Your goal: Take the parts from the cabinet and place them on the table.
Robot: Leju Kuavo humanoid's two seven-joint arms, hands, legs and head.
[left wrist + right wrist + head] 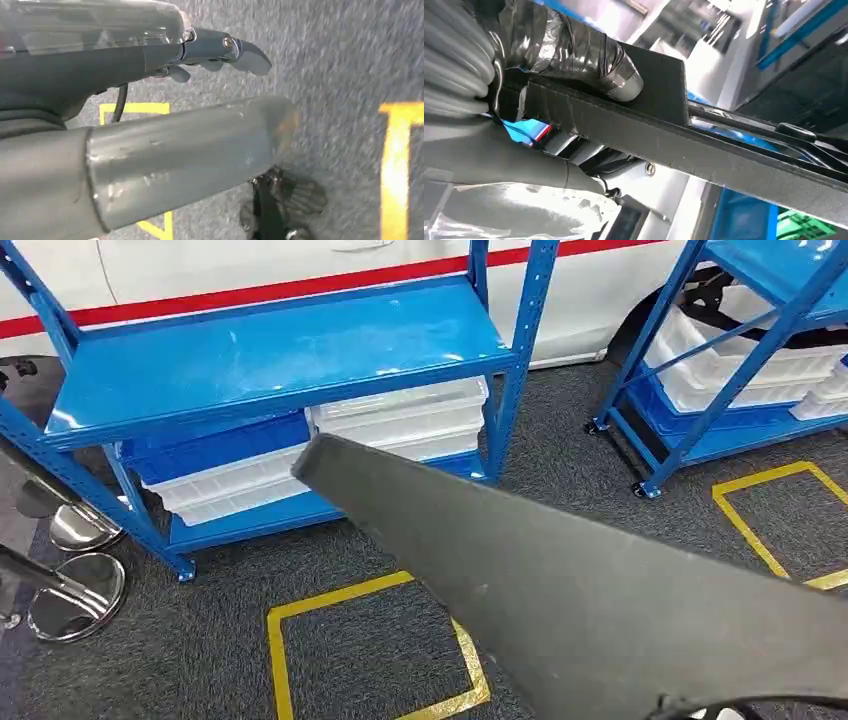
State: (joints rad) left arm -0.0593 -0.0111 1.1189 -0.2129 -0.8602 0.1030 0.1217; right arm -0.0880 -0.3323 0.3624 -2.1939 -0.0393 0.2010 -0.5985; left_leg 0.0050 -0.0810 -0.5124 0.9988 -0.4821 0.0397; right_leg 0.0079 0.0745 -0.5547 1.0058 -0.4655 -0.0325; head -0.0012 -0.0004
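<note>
Dark grey, stiff and flat, the panel part (560,590) is in my right hand (549,55), thumb pressed on one face and fingers under the other, clamped near one end; from the head view it runs as a long slab from lower right up toward the blue rack (270,360), its free corner hanging over the floor in front of the lower shelf where white trays (400,420) are stacked. Risk as I judge it: the grip sits at one end, so a long lever arm could twist the panel out of the pinch when I turn; the far corner could also clip a rack upright or the second rack (740,360) to the right. No table in sight yet, so a turn is likely ahead. Panel also blocks much of my downward view, which hides my footing. Left hand (210,55) hangs over grey carpet (340,60), holding nothing, fingers partly curled and a little apart from the thumb. Right arm raised, forearm roughly level with the panel.
</note>
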